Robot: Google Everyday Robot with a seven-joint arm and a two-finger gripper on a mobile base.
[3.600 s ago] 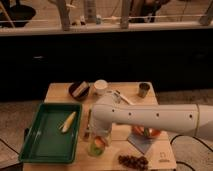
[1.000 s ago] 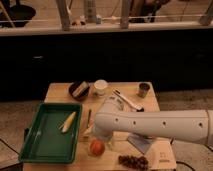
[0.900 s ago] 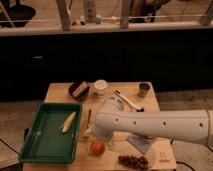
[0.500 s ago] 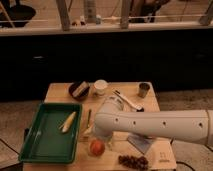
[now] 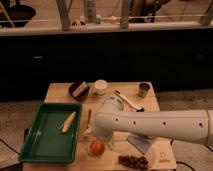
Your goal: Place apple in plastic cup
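The apple (image 5: 96, 147), small and orange-red, sits near the front edge of the wooden table (image 5: 60, 91), just right of the green tray. I cannot make out the see-through walls of the plastic cup, so I cannot tell whether the apple sits in it. My white arm (image 5: 150, 125) reaches in from the right. My gripper (image 5: 106, 139) hangs at its end, mostly hidden behind the wrist, just above and right of the apple.
A green tray (image 5: 45, 142) with a yellowish piece (image 5: 68, 121) lies front left. At the back stand a dark bowl (image 5: 79, 90), an opaque white cup (image 5: 100, 87) and a small dark metallic cup (image 5: 144, 89). A grape bunch (image 5: 132, 161) lies front right.
Since 3.6 s ago the arm's end has lifted up off the spot where the apple now shows uncovered. Nothing has visibly moved over the last second.
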